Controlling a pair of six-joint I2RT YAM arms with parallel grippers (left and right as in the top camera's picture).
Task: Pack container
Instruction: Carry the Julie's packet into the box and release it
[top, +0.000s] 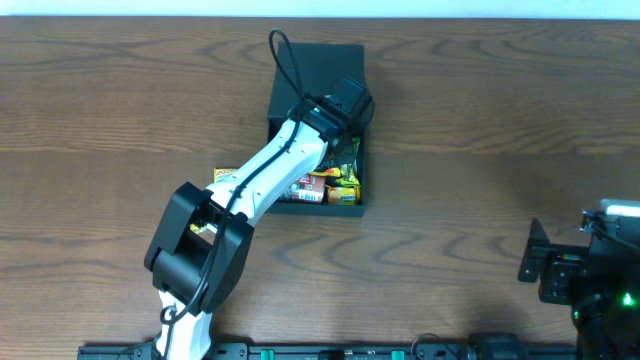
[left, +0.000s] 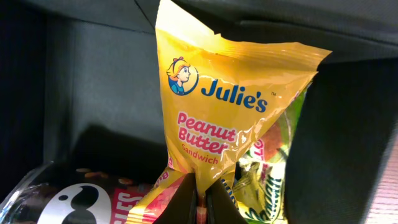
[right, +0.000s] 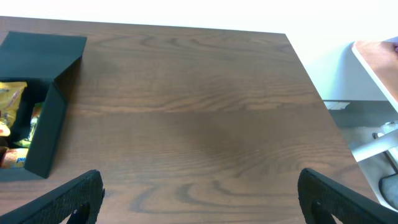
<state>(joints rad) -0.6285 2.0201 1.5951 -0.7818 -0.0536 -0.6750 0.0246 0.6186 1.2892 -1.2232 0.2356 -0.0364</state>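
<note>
- The wooden table (top: 480, 120) fills the whole overhead view, brown with a strong grain.
- The container (top: 318, 62) sits a bit left of centre toward the far edge. It's a dark teal-green rectangular box, matte and plain, no print on it. Its flap lid (right: 43, 50) is open and lying flat on the far side. From the right wrist view you look along its outer wall, with bright wrappers showing over the rim.
- The left arm (top: 265, 170) (white with black joints) stretches from the near edge and reaches down into the container.
- The right gripper (top: 545, 262) is parked over bare wood near the right edge, well apart from the box. Its jaws are spread wide with nothing between them.
- The left gripper (left: 202, 204) is inside the box, pinched tight on the bottom seam of a yellow packet (left: 217, 118).
- That packet reads "Julie's Peanut Butter Sandwich" and stands upright against the dark inner wall.
- Other snack packs (top: 325, 188) are piled in the near end of the box: a dark one with white lettering (left: 74, 199) and a green and yellow one with dark print (left: 267, 186).
</note>
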